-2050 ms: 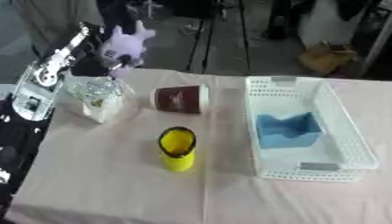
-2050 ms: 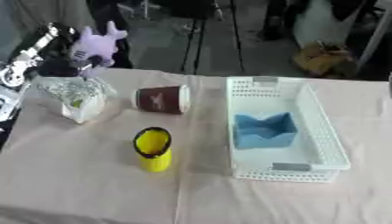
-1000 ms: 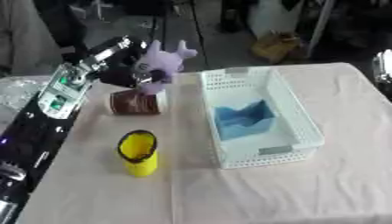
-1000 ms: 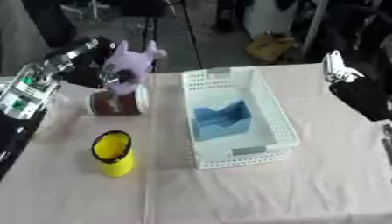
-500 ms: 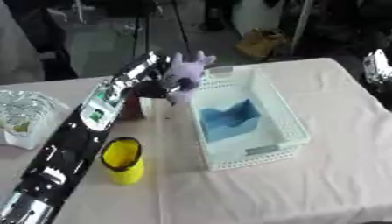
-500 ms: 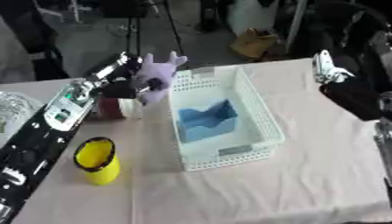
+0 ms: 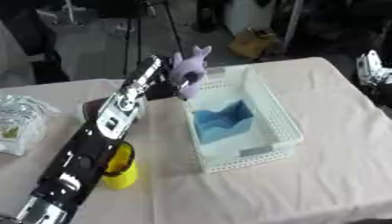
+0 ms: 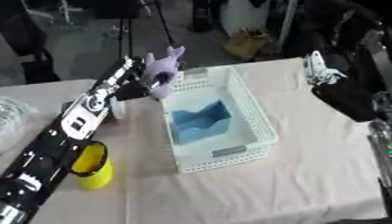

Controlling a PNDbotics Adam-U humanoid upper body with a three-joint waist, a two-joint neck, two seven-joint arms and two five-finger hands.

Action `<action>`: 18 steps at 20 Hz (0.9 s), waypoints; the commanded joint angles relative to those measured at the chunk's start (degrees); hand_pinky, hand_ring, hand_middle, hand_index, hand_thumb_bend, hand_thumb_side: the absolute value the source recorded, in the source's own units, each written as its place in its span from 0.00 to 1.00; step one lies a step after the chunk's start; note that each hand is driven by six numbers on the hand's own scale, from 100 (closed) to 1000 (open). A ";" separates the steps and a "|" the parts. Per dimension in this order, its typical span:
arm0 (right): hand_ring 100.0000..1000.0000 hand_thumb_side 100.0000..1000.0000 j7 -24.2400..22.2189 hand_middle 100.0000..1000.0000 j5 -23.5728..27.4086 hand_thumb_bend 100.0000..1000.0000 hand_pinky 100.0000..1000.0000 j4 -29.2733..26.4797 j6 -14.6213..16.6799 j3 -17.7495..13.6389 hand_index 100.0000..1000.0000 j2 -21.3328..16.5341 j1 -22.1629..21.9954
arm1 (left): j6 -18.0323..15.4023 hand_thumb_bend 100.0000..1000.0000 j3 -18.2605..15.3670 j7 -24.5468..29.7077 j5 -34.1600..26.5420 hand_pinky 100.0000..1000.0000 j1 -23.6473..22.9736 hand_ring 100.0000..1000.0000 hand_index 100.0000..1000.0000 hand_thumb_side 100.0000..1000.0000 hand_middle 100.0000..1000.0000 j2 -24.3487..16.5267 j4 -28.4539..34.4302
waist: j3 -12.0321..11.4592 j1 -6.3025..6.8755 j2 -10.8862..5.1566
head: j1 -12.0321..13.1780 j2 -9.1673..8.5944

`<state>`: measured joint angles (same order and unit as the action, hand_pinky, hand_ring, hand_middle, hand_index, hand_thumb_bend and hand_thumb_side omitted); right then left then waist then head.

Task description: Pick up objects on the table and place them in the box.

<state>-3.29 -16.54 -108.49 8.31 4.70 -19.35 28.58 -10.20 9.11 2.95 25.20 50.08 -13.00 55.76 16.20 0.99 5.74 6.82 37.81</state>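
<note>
Landmark: the white box [image 7: 272, 127], a lattice-walled basket lying on the tabletop [image 7: 337, 166], its long sides running away from the robot and slightly askew.
Inside the box: a blue crumpled thing [image 7: 222, 122] lies on its floor, toward the far half.
Left robot hand [image 8: 145, 85]: at the far-left corner of the box, fingers curled round a purple plush toy [image 8: 162, 70]; the black arm runs down from there to the lower left of the view.
Purple plush toy: held up in the air just over the far-left rim of the box, ears pointing up and away, its body partly hidden by the fingers that clasp it.
Yellow cup [image 8: 92, 168]: upright on the tabletop, left of the near end of the box, partly behind the left arm.
Dark brown cup [image 7: 96, 107]: left of the box's far end, mostly hidden by the left arm; only a dark rounded part and a bit of white show.
Clear plastic bag [image 7: 19, 127]: well left of the box, near the tabletop's left edge, crinkled and shiny, with something pale inside.
Right robot hand [image 8: 321, 70]: right of the box's far end, raised above the tabletop, pale fingers up and relaxed, holding nothing.
</note>
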 commanded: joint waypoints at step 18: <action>0.62 0.38 -0.87 0.78 0.47 0.00 0.55 -1.71 0.39 0.38 0.87 -0.09 1.42 | -7.03 0.40 1.61 -0.53 9.60 0.08 0.63 0.39 0.57 0.42 0.45 0.70 1.82 | 0.75 0.10 -0.69 | -0.16 -0.77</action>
<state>-4.02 -16.49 -109.09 8.55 5.34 -18.93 28.97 -17.08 11.38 2.71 34.64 49.42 -11.73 57.09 16.92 1.32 5.75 6.77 37.60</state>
